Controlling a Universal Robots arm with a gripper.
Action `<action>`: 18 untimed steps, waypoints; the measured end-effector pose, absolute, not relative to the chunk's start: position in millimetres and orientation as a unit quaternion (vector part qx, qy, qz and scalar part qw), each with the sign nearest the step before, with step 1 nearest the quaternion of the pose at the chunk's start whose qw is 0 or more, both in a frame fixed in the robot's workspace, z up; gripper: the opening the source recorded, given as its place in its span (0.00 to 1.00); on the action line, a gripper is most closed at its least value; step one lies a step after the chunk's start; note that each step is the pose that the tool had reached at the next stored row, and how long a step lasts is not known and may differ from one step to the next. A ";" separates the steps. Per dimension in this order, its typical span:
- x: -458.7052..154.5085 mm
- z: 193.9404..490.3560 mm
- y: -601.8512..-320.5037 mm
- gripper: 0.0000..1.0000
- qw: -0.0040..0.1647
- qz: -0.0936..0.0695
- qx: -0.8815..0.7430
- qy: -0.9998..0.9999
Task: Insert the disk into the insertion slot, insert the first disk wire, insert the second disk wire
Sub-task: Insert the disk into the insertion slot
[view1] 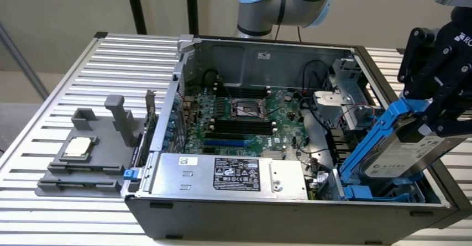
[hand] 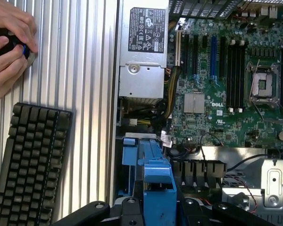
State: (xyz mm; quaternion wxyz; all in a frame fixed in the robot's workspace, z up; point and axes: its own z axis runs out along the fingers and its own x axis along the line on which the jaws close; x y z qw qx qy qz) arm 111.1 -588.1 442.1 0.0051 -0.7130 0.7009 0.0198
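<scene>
My gripper [view1: 431, 119] hangs over the front corner of the open computer case [view1: 295, 213], at the exterior view's right. It is shut on the disk [view1: 402, 152], a silver-grey drive with a white label in a bright blue carrier. The disk is tilted, and its lower end dips into the insertion slot [view1: 366, 192], a grey bay with blue clips. In the wrist view the blue carrier [hand: 156, 183] sits between my black fingers [hand: 127, 209], with the slot's blue parts [hand: 132, 153] just beyond it. The disk wires cannot be told apart from the other cables.
A silver labelled power-supply box [view1: 229, 174] [hand: 144, 47] lies beside the slot, with the green motherboard [view1: 244, 119] behind it. A grey stand with a small chip [view1: 81, 152] sits on the slatted table [view1: 66, 85]. A person's hands [hand: 7, 44] and a black keyboard [hand: 30, 160] are nearby.
</scene>
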 end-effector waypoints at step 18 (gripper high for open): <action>111.2 433.7 -587.5 0.32 0.005 0.020 -0.713 0.701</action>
